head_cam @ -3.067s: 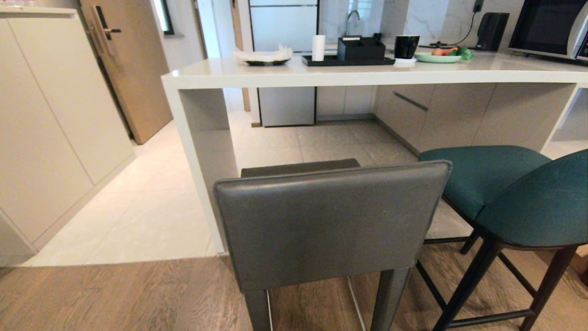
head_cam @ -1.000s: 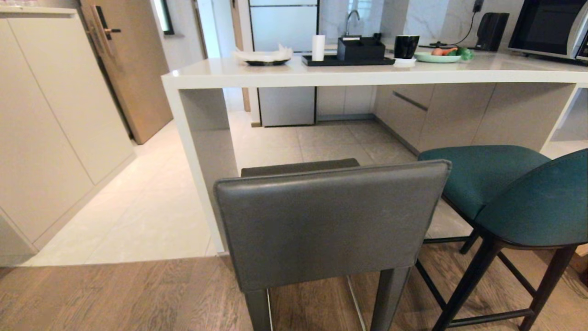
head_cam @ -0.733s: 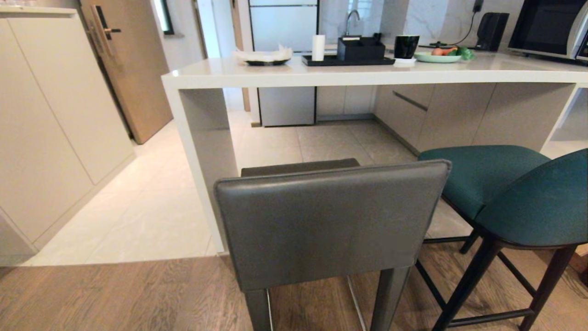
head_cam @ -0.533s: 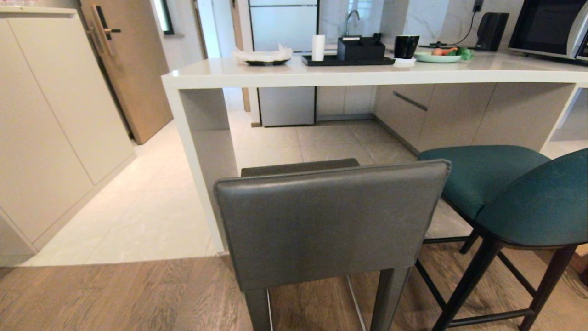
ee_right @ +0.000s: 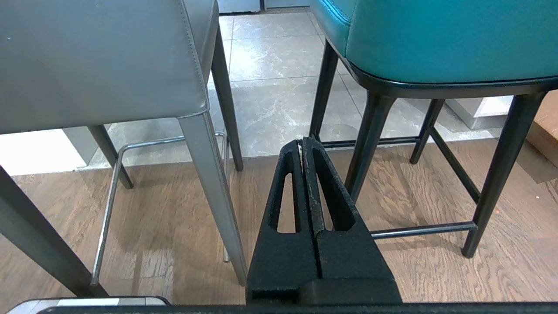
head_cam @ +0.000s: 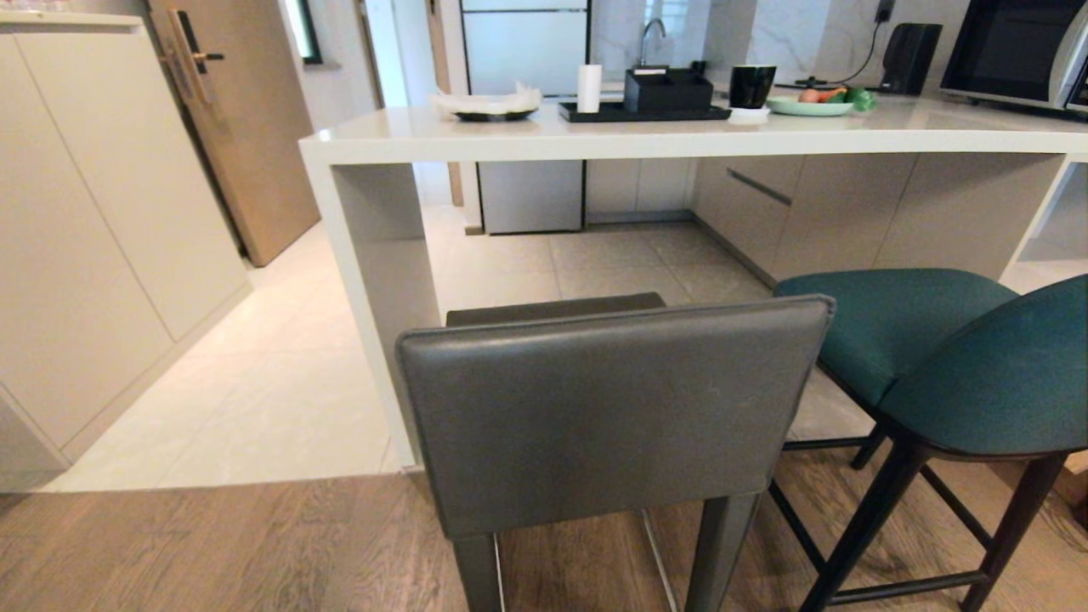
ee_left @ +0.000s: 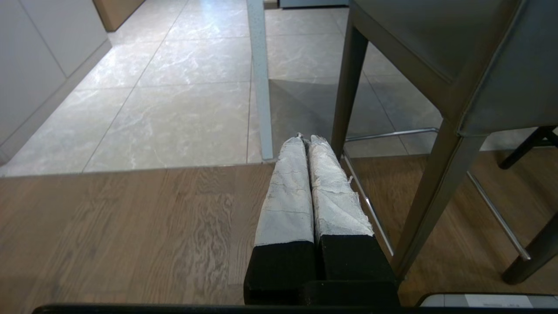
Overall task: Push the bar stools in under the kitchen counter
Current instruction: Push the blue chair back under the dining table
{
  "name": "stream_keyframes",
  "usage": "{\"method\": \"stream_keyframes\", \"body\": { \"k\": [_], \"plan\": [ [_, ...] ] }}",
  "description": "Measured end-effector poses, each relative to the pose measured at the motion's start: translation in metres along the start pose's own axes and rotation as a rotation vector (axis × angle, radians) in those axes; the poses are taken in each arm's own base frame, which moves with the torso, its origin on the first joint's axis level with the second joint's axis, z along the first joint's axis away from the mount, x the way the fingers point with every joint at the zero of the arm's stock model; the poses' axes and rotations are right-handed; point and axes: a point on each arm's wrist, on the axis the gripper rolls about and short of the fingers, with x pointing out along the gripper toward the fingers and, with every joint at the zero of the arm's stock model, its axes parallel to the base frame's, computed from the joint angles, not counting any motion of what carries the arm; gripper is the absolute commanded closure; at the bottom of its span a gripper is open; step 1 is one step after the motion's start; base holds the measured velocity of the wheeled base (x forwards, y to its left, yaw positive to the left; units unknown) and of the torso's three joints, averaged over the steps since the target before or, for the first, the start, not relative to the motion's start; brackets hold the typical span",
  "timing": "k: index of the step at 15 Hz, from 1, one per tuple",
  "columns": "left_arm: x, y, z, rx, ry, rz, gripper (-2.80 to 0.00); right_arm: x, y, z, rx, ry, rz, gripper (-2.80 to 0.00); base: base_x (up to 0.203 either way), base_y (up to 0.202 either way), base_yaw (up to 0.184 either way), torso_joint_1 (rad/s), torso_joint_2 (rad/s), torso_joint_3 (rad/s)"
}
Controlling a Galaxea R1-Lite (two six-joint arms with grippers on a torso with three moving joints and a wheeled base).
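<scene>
A grey leather bar stool (head_cam: pixel 612 416) with a low rectangular back stands in front of me, its seat partly under the white kitchen counter (head_cam: pixel 680 136). To its right stands a teal bar stool (head_cam: pixel 952 357) with a curved back and black legs. Neither arm shows in the head view. My left gripper (ee_left: pixel 305 138), wrapped in white tape, is shut and empty, low over the wood floor beside the grey stool's left legs (ee_left: pixel 344 83). My right gripper (ee_right: pixel 301 141) is shut and empty, low between the grey stool (ee_right: pixel 100 61) and the teal stool (ee_right: pixel 436 39).
On the counter sit a dish with tissue (head_cam: pixel 489 104), a black tray with a box (head_cam: pixel 654 93), a black cup (head_cam: pixel 752 85), a green plate of vegetables (head_cam: pixel 812 104) and a microwave (head_cam: pixel 1016 51). White cabinets (head_cam: pixel 93 221) line the left. The counter's white end panel (head_cam: pixel 365 289) stands beside the grey stool.
</scene>
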Motion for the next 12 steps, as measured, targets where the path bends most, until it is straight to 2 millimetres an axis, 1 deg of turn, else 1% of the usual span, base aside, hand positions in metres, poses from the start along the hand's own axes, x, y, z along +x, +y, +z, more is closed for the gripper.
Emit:
{"method": "stream_keyframes", "body": {
  "k": [12],
  "plan": [
    [-0.0008,0.0000,0.0002,-0.001,0.014,-0.002,0.00,0.0000,0.0000,0.0000,0.005,0.000,-0.001,0.00,0.000,0.000,0.000,0.000,0.00,0.000]
  ]
}}
